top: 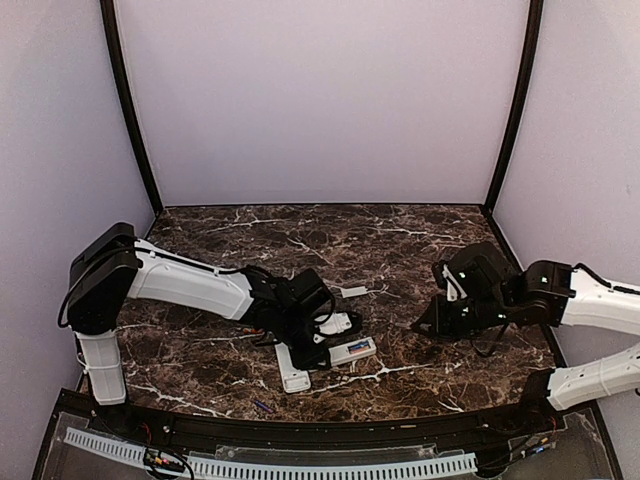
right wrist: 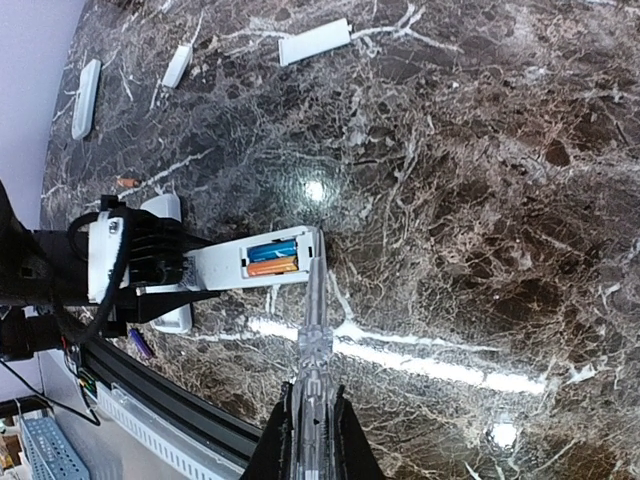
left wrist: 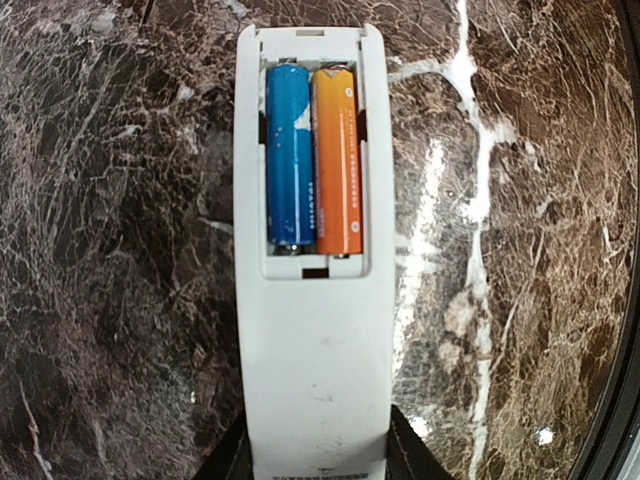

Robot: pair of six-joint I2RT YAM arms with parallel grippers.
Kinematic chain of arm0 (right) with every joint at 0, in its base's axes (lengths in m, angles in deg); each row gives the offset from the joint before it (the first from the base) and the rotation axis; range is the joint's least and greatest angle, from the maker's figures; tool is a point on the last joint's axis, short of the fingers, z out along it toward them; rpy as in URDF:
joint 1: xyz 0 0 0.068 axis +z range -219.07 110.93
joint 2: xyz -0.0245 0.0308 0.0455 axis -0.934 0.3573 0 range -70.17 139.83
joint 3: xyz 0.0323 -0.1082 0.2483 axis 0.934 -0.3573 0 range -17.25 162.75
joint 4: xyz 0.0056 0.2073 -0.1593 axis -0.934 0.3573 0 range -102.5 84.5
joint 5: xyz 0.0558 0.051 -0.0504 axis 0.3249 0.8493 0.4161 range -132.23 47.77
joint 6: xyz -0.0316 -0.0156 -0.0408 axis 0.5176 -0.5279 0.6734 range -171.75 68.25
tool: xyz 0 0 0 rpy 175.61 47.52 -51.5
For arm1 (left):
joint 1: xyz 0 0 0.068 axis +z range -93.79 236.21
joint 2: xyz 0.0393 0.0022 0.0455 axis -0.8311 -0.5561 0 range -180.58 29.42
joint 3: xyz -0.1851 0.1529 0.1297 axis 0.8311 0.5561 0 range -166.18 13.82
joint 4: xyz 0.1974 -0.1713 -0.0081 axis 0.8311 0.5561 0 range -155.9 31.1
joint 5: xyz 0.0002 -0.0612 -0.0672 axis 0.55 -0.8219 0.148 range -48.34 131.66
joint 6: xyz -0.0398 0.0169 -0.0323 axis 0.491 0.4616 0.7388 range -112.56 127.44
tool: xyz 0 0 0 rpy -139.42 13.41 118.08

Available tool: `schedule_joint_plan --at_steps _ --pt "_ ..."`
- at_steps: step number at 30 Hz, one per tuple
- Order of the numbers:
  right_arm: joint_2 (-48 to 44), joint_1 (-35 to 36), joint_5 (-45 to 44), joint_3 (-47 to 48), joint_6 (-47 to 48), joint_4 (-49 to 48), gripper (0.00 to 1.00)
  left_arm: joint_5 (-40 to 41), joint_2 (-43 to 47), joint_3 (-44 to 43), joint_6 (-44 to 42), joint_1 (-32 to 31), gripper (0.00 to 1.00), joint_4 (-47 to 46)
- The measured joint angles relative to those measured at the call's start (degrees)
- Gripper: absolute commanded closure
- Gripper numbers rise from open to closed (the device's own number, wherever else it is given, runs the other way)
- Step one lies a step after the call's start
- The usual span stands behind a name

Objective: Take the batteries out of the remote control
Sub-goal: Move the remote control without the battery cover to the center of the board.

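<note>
Two batteries [left wrist: 336, 160], blue + orange, lie lengthwise in the open bay of the remote [left wrist: 315, 340], which my L hand [left wrist: 318, 462] clamps by its end. My R hand [right wrist: 310, 432] pinches a clear pry stick [right wrist: 312, 325], tip in the air short of the remote, crosswise to the cells.

Dark, white-veined marble bench [top: 400, 240] enclosed by pale lilac walls [top: 320, 100]; small flat white cover [top: 352, 292] lying mid-bench.
</note>
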Motion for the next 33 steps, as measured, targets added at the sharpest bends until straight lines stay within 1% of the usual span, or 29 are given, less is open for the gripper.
schedule_joint_plan --at_steps 9,14,16,18,19,21,23,25,28,33 --pt "3.3 -0.1 5.5 -3.4 3.0 -3.1 1.0 2.1 0.7 1.4 -2.1 -1.5 0.74 -1.5" --pt "5.7 -0.1 7.4 -3.4 4.1 -5.5 1.0 4.6 0.7 1.4 -3.3 -2.8 0.69 -1.6" --pt "6.3 0.2 7.8 -3.5 4.5 -6.0 1.0 5.2 0.7 1.4 -3.5 -3.1 0.66 -1.6" --pt "6.6 0.5 8.1 -3.5 4.5 -6.3 1.0 5.6 0.7 1.4 -3.7 -3.3 0.6 -1.6" --pt "6.8 0.7 8.3 -3.5 4.5 -6.5 1.0 5.6 0.7 1.4 -3.8 -3.3 0.55 -1.6" --pt "7.0 0.9 8.5 -3.5 4.5 -6.9 1.0 5.8 0.7 1.4 -3.9 -3.4 0.5 -1.6" --pt "7.0 1.2 8.5 -3.5 4.5 -7.1 1.0 6.0 0.7 1.4 -4.2 -3.5 0.45 -1.8" --pt "7.0 1.8 8.6 -3.5 4.2 -7.1 1.0 6.1 0.7 1.4 -4.2 -3.5 0.42 -1.9" --pt "7.0 2.6 8.7 -3.6 3.8 -7.1 1.0 6.1 0.7 1.4 -4.3 -3.5 0.42 -1.9" --pt "7.1 3.2 8.4 -3.9 2.8 -7.0 1.0 6.1 0.7 1.4 -4.4 -3.6 0.5 -1.9"
